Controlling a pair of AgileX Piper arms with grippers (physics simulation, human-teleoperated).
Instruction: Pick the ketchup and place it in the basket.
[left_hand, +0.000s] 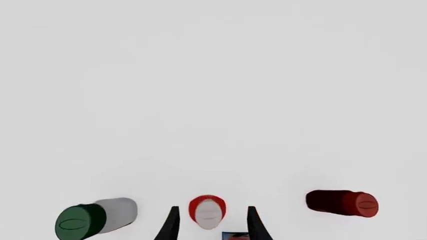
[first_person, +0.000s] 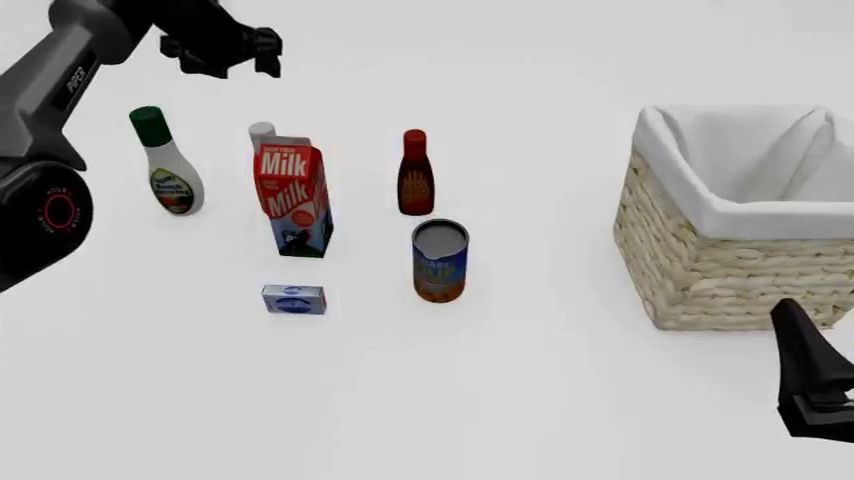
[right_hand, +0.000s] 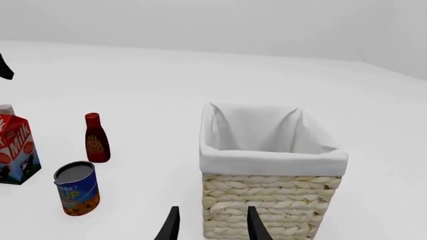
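The ketchup (left_hand: 207, 212) shows from above in the left wrist view as a red bottle with a whitish cap, between my open left gripper's (left_hand: 213, 209) fingers but well below them. In the front view only its whitish cap (first_person: 262, 131) peeks out behind the milk carton (first_person: 291, 200). My left gripper (first_person: 247, 52) hangs high above the back left, open and empty. The wicker basket (first_person: 707, 270) with white lining stands at the right and also fills the right wrist view (right_hand: 267, 200). My right gripper (right_hand: 213, 210) is open and empty, near the basket's front, at the front view's lower right (first_person: 807, 360).
A green-capped white bottle (first_person: 167, 165) stands left of the carton. A slim dark red bottle (first_person: 415, 175) stands right of it, with a can (first_person: 439, 260) in front. A small blue box (first_person: 292, 299) lies in front of the carton.
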